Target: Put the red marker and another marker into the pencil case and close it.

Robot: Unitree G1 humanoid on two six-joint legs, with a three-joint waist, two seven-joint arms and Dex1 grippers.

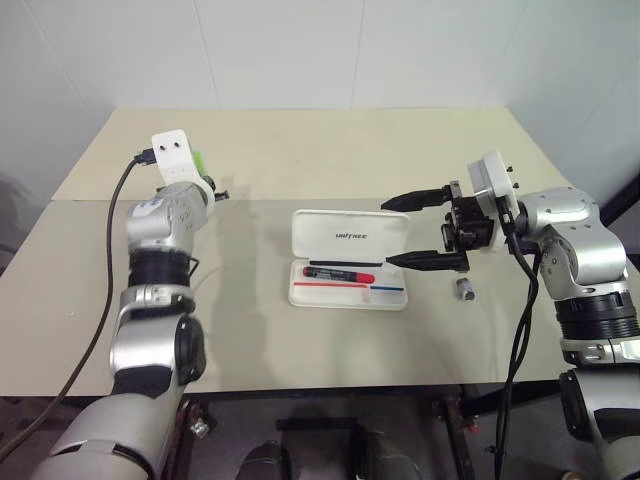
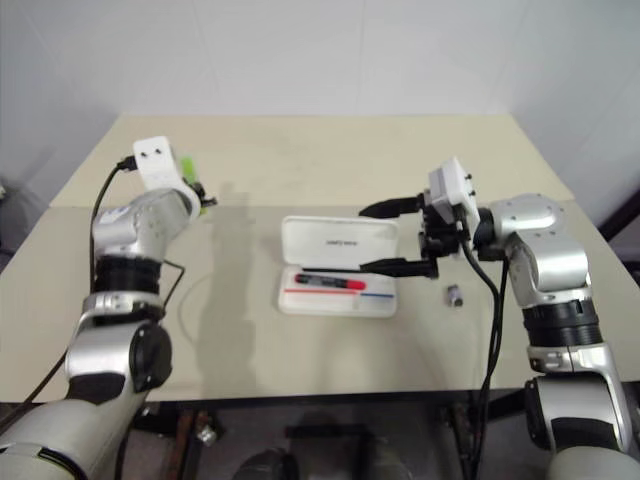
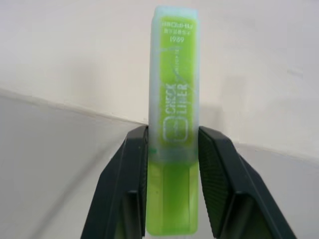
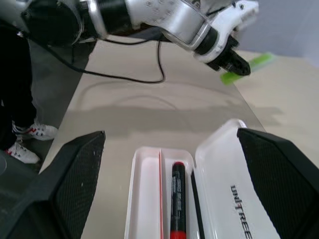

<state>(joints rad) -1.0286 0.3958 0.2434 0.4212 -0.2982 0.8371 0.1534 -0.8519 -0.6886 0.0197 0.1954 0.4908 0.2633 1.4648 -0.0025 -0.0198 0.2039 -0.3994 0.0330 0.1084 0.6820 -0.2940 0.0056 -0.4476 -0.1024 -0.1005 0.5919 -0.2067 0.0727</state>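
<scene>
The white pencil case (image 1: 322, 228) lies open mid-table, lid folded back. In its tray rests the red marker (image 1: 338, 273), black barrel with a red end. My left gripper (image 3: 173, 134) is raised above the table's left side, shut on the light-green highlighter (image 3: 174, 99), the other marker, which sticks out past the fingertips. From the right wrist view that gripper (image 4: 234, 62) and the highlighter (image 4: 247, 67) show well clear of the case. My right gripper (image 1: 388, 232) hovers at the case's right end, open wide and pointing left, holding nothing.
A small grey metal cylinder (image 1: 465, 290) stands on the table just right of the case. A black cable (image 1: 100, 300) hangs off the left arm past the table's front-left edge. The beige table (image 1: 300, 150) meets a white wall behind.
</scene>
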